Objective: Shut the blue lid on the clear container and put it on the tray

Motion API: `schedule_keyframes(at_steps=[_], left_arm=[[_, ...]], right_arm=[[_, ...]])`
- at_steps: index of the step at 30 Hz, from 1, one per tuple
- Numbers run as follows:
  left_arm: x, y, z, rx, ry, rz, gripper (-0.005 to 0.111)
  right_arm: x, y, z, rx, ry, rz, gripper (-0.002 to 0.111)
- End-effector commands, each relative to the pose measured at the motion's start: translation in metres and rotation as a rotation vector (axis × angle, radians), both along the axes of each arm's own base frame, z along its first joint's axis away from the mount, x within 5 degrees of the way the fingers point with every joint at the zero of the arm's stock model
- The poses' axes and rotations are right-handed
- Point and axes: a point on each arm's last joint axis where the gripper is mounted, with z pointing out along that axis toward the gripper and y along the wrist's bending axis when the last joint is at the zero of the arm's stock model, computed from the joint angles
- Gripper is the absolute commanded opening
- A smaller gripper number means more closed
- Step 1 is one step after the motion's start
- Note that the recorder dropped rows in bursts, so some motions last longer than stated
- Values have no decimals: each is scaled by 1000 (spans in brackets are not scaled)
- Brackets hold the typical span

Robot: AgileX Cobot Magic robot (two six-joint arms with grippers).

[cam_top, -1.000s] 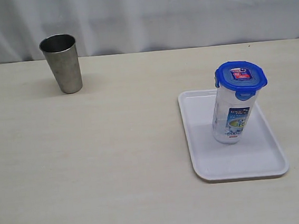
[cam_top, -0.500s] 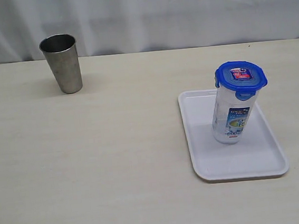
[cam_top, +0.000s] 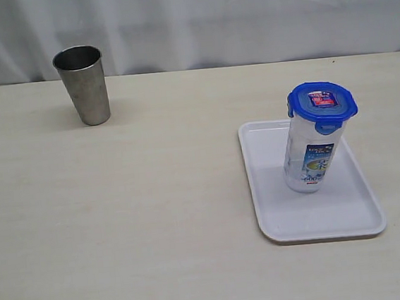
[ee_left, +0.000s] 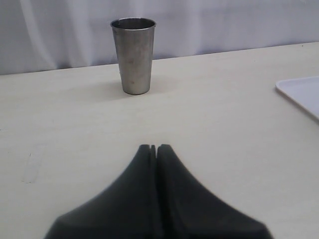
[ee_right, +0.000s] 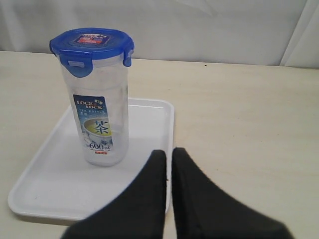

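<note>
The clear container (cam_top: pixel 310 157) stands upright on the white tray (cam_top: pixel 348 217), at the tray's far half, with the blue lid (cam_top: pixel 321 101) seated on its top. The right wrist view shows the same container (ee_right: pixel 100 119), lid (ee_right: pixel 92 43) and tray (ee_right: pixel 45 189). My right gripper (ee_right: pixel 169 152) is shut and empty, hanging over the tray's edge and apart from the container. My left gripper (ee_left: pixel 153 147) is shut and empty over bare table, well short of the steel tumbler. Neither arm appears in the exterior view.
A grey steel tumbler (cam_top: pixel 83 86) stands upright at the back left of the table, also in the left wrist view as the tumbler (ee_left: pixel 133 56). A corner of the tray (ee_left: pixel 301 94) shows in that view. A pale curtain (cam_top: pixel 243 11) backs the table.
</note>
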Motion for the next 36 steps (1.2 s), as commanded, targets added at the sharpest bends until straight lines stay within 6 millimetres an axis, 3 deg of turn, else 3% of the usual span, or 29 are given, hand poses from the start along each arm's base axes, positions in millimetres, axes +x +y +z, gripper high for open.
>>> schedule_keyframes(at_steps=[1, 36], left_arm=[[0, 0, 0, -1, -10, 2, 0], [1, 2, -1, 74, -23, 5, 0]], right_arm=[[0, -1, 0, -17, -7, -4, 5], [0, 0, 0, -3, -7, -3, 5]])
